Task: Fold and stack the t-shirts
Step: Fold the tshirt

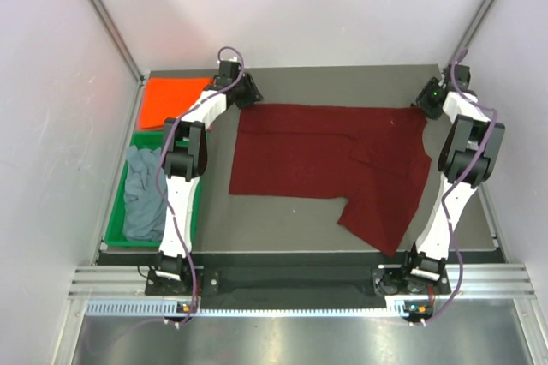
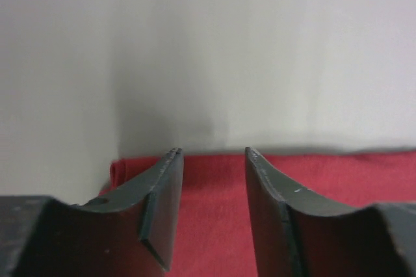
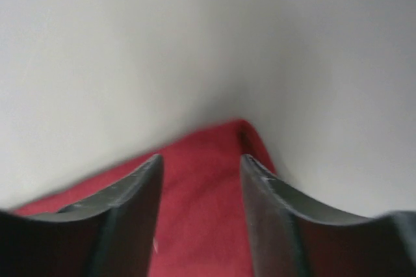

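Observation:
The dark maroon t-shirt (image 1: 325,155) lies spread across the dark table, with a flap reaching toward the near right. My left gripper (image 1: 250,91) hovers at its far left corner. In the left wrist view the left gripper (image 2: 213,152) is open, and the red cloth (image 2: 214,212) lies flat below the gap. My right gripper (image 1: 425,101) is at the far right corner. Seen from the right wrist, the right gripper (image 3: 200,157) is open over the cloth's corner (image 3: 198,212). The orange t-shirt (image 1: 171,101) lies folded at the back left. The grey-blue t-shirt (image 1: 144,194) is crumpled in the tray.
A green plastic tray (image 1: 195,211) sits along the table's left edge beside the left arm. White walls close in the left, back and right sides. The table's near edge (image 1: 291,252) runs just beyond the arm bases.

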### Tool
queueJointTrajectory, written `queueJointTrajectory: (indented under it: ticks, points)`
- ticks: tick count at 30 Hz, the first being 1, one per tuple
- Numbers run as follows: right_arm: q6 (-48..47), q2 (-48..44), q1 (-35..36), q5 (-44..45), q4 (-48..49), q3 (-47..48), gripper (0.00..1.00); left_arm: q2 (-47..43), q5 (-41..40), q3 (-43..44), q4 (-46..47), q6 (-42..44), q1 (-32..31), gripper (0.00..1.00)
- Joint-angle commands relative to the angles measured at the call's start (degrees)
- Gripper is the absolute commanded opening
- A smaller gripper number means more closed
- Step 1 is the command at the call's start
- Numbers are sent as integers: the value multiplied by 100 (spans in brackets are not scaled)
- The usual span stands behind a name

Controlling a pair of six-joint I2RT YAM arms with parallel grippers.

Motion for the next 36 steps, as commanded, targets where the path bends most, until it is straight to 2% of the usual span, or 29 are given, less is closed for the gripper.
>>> queueJointTrajectory:
  ticks: [1,2,5,7,8,11,13,14,17,20,25,31,36]
  points:
    - [138,-1198,-21,447,-667,60,54,-891,-27,363,-338,380,43,50]
    - [226,-1383,-3,727,-886,-10,60,-1153,-80,354,-521,425,26,50]
    - [376,-2339,215,1132,-1657,-667,68,-1768,-54,74,-786,460,-9,51]
    - [515,-2753,348,1099,-1994,-1089,68,-2286,-54,-400,-918,574,-62,51]
    - [569,-3260,505,1029,-2082,-1718,68,-2473,-89,-585,-988,618,-141,51]
    - [763,-4350,865,238,-1925,-3168,67,-3246,199,-1577,-1165,584,-299,51]
    - [955,-4749,1129,647,-2178,-3604,68,-3842,315,-2482,-1051,627,-579,50]
    - [1078,-5003,1400,894,-2667,-3867,68,-4011,263,-3024,-1016,688,-703,50]
    - [1675,-5233,2129,1905,-3373,-4298,65,-4530,244,-3904,-972,663,-1046,50]
    - [2211,-5348,2561,2162,-3954,-4772,60,-4917,403,-4740,-752,461,-1213,50]
    - [3055,-5892,2598,2048,-4499,-5450,59,-5505,341,-5358,-1041,530,-1222,51]
    - [3636,-6710,2607,1996,-4562,-6355,57,-6025,833,-6123,-515,197,-1319,50]
    - [3856,-6843,2677,2179,-4518,-6418,54,-6113,921,-6396,-260,21,-1319,50]
